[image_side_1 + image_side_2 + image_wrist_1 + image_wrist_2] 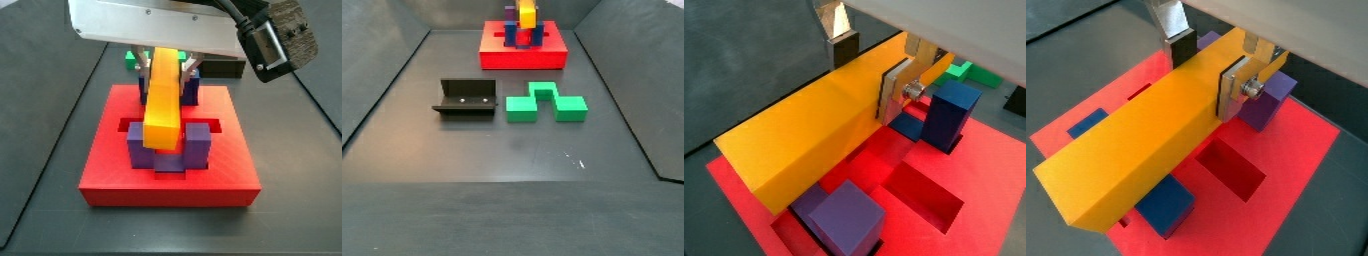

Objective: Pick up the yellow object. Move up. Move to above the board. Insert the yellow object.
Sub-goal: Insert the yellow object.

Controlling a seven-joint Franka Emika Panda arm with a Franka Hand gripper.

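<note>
The yellow bar [163, 95] is clamped between the silver fingers [1236, 88] of the gripper [1207, 65] and is held over the red board [171, 186], in the upper middle of a side view. Picking up, lifting and carrying across are judged done. The bar is held above the blue posts [950, 113] (near the purple ones [197, 147]), not yet seated; insertion and release seem left.

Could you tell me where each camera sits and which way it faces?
Wrist view: on the wrist, looking down at the yellow object held in the gripper over the board.
Wrist view: likewise, from the opposite side; a finger shows.
Side view: close, angled down at the board; gripper housing shows.
Side view: far, across fixture and green block.
All share the yellow object.
</note>
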